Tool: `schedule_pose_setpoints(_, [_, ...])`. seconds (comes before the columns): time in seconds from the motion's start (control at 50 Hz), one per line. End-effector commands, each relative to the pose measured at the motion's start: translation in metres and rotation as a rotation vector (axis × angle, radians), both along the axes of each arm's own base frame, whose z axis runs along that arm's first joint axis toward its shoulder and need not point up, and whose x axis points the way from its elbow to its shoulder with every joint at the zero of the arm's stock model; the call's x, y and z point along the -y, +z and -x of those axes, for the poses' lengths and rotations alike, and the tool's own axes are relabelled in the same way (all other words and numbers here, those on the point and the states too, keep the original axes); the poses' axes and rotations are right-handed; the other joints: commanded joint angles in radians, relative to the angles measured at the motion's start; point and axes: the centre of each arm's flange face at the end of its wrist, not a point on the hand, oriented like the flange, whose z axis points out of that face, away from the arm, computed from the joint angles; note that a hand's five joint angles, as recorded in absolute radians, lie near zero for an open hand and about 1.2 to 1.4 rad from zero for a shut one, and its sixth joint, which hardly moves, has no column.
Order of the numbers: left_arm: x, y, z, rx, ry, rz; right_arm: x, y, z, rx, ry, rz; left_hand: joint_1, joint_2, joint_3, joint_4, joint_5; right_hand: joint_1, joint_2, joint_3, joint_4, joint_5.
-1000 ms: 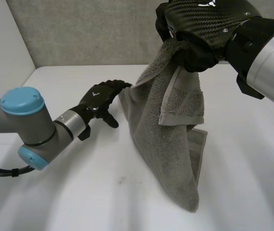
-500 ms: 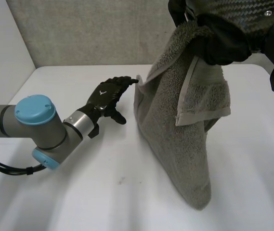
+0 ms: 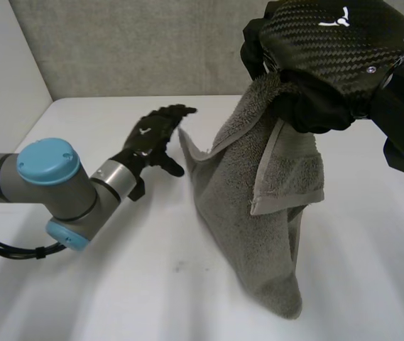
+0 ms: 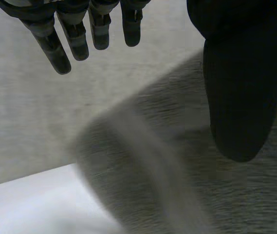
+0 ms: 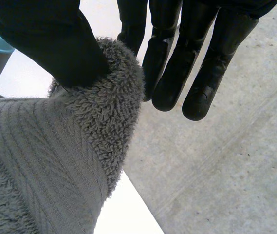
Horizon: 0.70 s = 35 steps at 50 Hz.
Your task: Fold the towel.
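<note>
Towel [image 3: 255, 213] is hanging from the right hand [image 3: 329, 57] at one o'clock over the white table [image 3: 102, 291], its lower end resting at five o'clock. That hand's thumb [image 5: 46, 44] is pinching the top fold against a finger, the other fingers [image 5: 201, 68] lying straight. Left hand [image 3: 150, 136] is hovering at the towel's ten o'clock, just beside its edge, fingers [image 4: 77, 41] straight, slightly spread, holding nothing.

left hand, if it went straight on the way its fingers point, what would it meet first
Most likely the towel, whose sloping edge hangs from the right hand just ahead of the straight fingers of the left hand. Depth is unclear, so they might pass behind it toward the back wall.
</note>
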Motion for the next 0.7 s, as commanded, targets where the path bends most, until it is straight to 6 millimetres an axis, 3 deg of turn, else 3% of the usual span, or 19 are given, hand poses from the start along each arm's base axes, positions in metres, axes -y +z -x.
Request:
schedule_pose_setpoints(0.02, [-0.023,-0.010,0.021,0.020,-0.200,-0.015,-0.003,-0.001,-0.002,-0.001,0.011,-0.003,0.035,0.045,0.043,0.043,0.022,0.426,0.225,0.212,0.203,0.248])
schedule_pose_setpoints(0.06, [-0.027,-0.013,0.024,0.025,-0.216,-0.018,-0.003,-0.001,-0.001,-0.001,0.010,0.001,0.086,0.095,0.093,0.093,0.072,0.426,0.225,0.212,0.203,0.248])
schedule_pose_setpoints(0.1, [-0.025,-0.014,0.025,0.026,-0.199,-0.013,-0.001,0.000,-0.001,0.001,0.003,0.007,0.520,0.529,0.528,0.528,0.506,0.426,0.225,0.212,0.203,0.248])
schedule_pose_setpoints(0.12, [-0.025,-0.014,0.025,0.026,-0.198,-0.013,-0.001,0.000,-0.001,0.001,0.003,0.007,0.523,0.532,0.531,0.531,0.509,0.426,0.225,0.212,0.203,0.248])
schedule_pose_setpoints(0.14, [-0.022,-0.013,0.023,0.023,-0.167,-0.011,0.003,0.001,0.000,0.004,-0.009,0.010,0.857,0.866,0.865,0.865,0.844,0.426,0.225,0.212,0.203,0.248])
schedule_pose_setpoints(0.16, [-0.022,-0.013,0.023,0.023,-0.166,-0.011,0.003,0.001,0.000,0.004,-0.009,0.010,0.861,0.870,0.868,0.868,0.847,0.426,0.225,0.212,0.203,0.248])
schedule_pose_setpoints(0.2, [-0.011,-0.008,0.016,0.016,-0.045,0.004,0.005,0.003,0.001,0.009,-0.021,0.023,1.211,1.220,1.219,1.219,1.197,0.426,0.225,0.212,0.203,0.248])
schedule_pose_setpoints(0.28, [0.000,-0.006,0.006,0.033,0.091,0.030,0.014,0.002,0.005,0.008,-0.057,0.031,1.213,1.222,1.220,1.220,1.199,0.426,0.225,0.212,0.203,0.248])
schedule_pose_setpoints(0.32, [0.005,-0.003,-0.001,0.052,0.151,0.051,0.030,-0.001,0.014,-0.005,-0.116,0.028,1.213,1.222,1.220,1.220,1.199,0.426,0.225,0.212,0.203,0.248])
schedule_pose_setpoints(0.36, [0.015,0.000,-0.020,0.110,0.251,0.085,0.035,-0.005,0.015,-0.012,-0.127,0.014,1.213,1.222,1.220,1.220,1.199,0.426,0.225,0.212,0.203,0.248])
schedule_pose_setpoints(0.44, [0.008,-0.004,-0.030,0.177,0.267,0.084,0.045,-0.023,0.013,-0.047,-0.134,-0.057,1.213,1.222,1.220,1.220,1.199,0.426,0.225,0.212,0.203,0.248])
schedule_pose_setpoints(0.48, [0.000,-0.005,-0.033,0.208,0.257,0.075,0.054,-0.050,0.010,-0.109,-0.133,-0.173,1.213,1.222,1.220,1.220,1.199,0.426,0.225,0.212,0.203,0.248])
schedule_pose_setpoints(0.5, [-0.009,-0.004,-0.034,0.239,0.240,0.068,0.054,-0.050,0.010,-0.109,-0.133,-0.173,1.213,1.222,1.220,1.220,1.199,0.426,0.225,0.212,0.203,0.248])
schedule_pose_setpoints(0.52, [-0.020,-0.005,-0.036,0.280,0.216,0.052,0.059,-0.068,0.009,-0.158,-0.137,-0.246,1.213,1.222,1.220,1.220,1.199,0.426,0.225,0.212,0.203,0.248])
schedule_pose_setpoints(0.54, [-0.020,-0.005,-0.036,0.280,0.216,0.052,0.059,-0.068,0.009,-0.159,-0.137,-0.247,1.213,1.222,1.220,1.220,1.199,0.426,0.225,0.212,0.203,0.248])
schedule_pose_setpoints(0.58, [-0.042,-0.004,-0.039,0.365,0.168,0.013,0.067,-0.105,0.006,-0.275,-0.123,-0.368,1.213,1.222,1.220,1.220,1.199,0.426,0.225,0.212,0.203,0.248])
schedule_pose_setpoints(0.6, [-0.042,-0.004,-0.039,0.365,0.167,0.013,0.067,-0.105,0.006,-0.275,-0.122,-0.368,1.213,1.222,1.220,1.220,1.199,0.426,0.225,0.212,0.203,0.248])
schedule_pose_setpoints(0.64, [-0.060,-0.008,-0.047,0.471,0.141,-0.052,0.068,-0.139,0.006,-0.413,-0.098,-0.459,1.213,1.222,1.220,1.220,1.199,0.426,0.225,0.212,0.203,0.248])
schedule_pose_setpoints(0.7, [-0.067,-0.012,-0.053,0.534,0.128,-0.093,0.067,-0.153,0.006,-0.486,-0.086,-0.487,1.213,1.222,1.220,1.220,1.199,0.426,0.225,0.212,0.203,0.248])
